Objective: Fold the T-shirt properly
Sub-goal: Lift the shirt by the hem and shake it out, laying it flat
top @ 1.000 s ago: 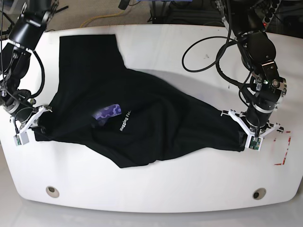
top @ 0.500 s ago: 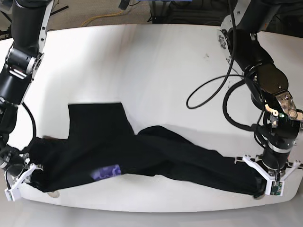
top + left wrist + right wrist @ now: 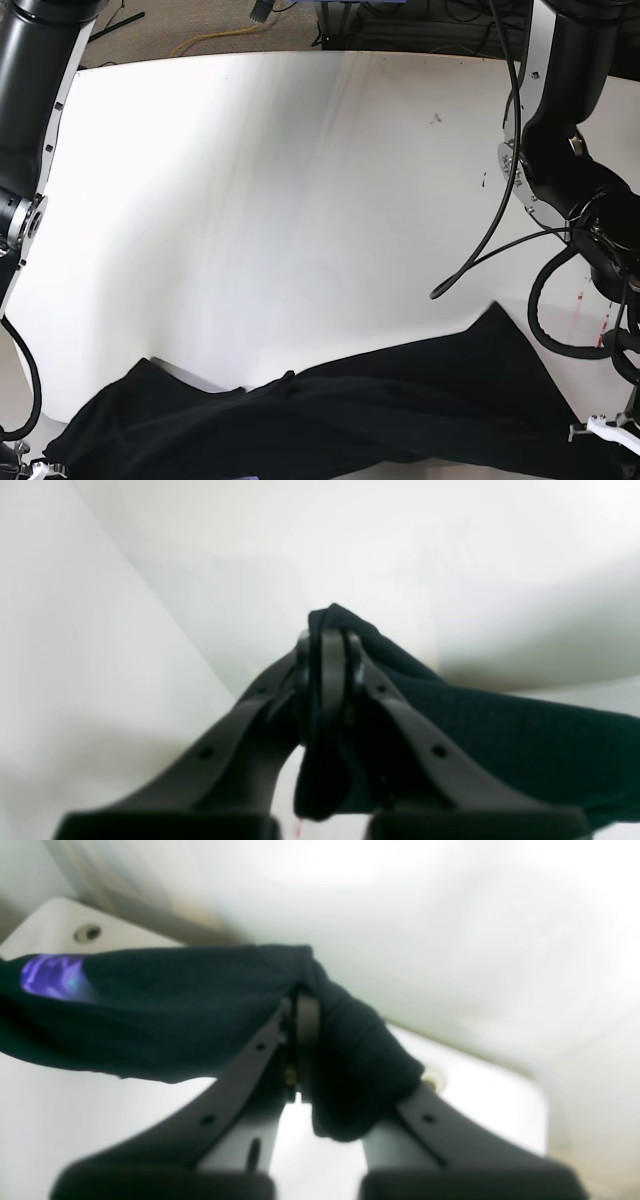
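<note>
Our left pincer [image 3: 327,667] is pressed together on a bunched edge of the T-shirt [image 3: 500,730], black cloth poking out above the tips and trailing off to one side. Our right pincer [image 3: 300,1040] pinches another bunched edge the same way, with a wad of cloth wrapped over one finger and a patch of the purple print showing farther along.

In the base view the shirt hangs stretched between our two arms at the near edge of the table [image 3: 300,200], sagging in folds, most of the tabletop bare.

The risks we see: thick wads in each grip could slip out under tension, and the cloth is twisted, so laying it down as is would set creases. Hanging past the edge, it could also drag.

We see no containers here.
</note>
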Robot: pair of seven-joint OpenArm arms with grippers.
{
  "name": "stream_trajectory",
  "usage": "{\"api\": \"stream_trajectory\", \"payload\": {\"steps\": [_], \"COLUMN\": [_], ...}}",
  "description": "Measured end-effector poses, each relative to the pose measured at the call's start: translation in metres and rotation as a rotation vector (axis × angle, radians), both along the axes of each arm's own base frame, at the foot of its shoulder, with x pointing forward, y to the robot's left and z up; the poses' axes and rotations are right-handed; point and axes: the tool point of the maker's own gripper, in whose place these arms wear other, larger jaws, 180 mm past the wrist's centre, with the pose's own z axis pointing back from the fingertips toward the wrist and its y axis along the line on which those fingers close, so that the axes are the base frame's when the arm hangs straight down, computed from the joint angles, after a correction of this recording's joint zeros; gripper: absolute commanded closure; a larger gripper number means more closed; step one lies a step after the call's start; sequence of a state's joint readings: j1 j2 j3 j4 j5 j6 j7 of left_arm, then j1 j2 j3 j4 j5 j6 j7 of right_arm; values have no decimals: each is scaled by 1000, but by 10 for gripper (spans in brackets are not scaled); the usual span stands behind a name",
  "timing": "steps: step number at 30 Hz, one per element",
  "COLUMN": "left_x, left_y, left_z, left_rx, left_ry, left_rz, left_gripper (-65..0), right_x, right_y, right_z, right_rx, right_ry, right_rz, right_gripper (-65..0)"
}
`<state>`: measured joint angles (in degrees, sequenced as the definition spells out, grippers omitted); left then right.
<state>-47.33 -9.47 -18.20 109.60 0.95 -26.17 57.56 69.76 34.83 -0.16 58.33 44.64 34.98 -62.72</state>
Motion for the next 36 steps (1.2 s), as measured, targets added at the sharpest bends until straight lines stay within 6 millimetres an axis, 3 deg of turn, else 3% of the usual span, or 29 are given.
{"api": "stream_trajectory", "payload": {"steps": [2,5,11,14,16,18,27,30,36], "left_x": [1,-1,-2,-4,-7,-11,-38,-52,-85], "left_y": [6,14,18,22,21,19,14,21,35], "left_z": [9,13,3,-20,-36,-49,-164,-198,-251], "left_rx": [9,26,63,88,108,123,144,139,169], "left_ry": [-10,-11,28,117,153,170,436,520,676], "left_rz": [5,23,31,50,47,46,25,30,30], "left_gripper": [-1,-1,-1,-1,-1,-1,0,0,0], "right_x": [-1,-4,-14,-26,-37,-46,-107,-129,-164], "right_y": [0,-6,-23,-27,-31,-32,-31,-33,-53], "right_z": [9,4,-36,-74,-110,-129,-229,-255,-284], "right_rx": [2,-16,-48,-33,-13,11,186,237,337], "right_ry": [-16,12,112,187,263,301,515,577,608], "right_rz": [1,-10,-33,-12,0,12,66,63,-11], "right_gripper": [0,0,0,0,0,0,0,0,0]}}
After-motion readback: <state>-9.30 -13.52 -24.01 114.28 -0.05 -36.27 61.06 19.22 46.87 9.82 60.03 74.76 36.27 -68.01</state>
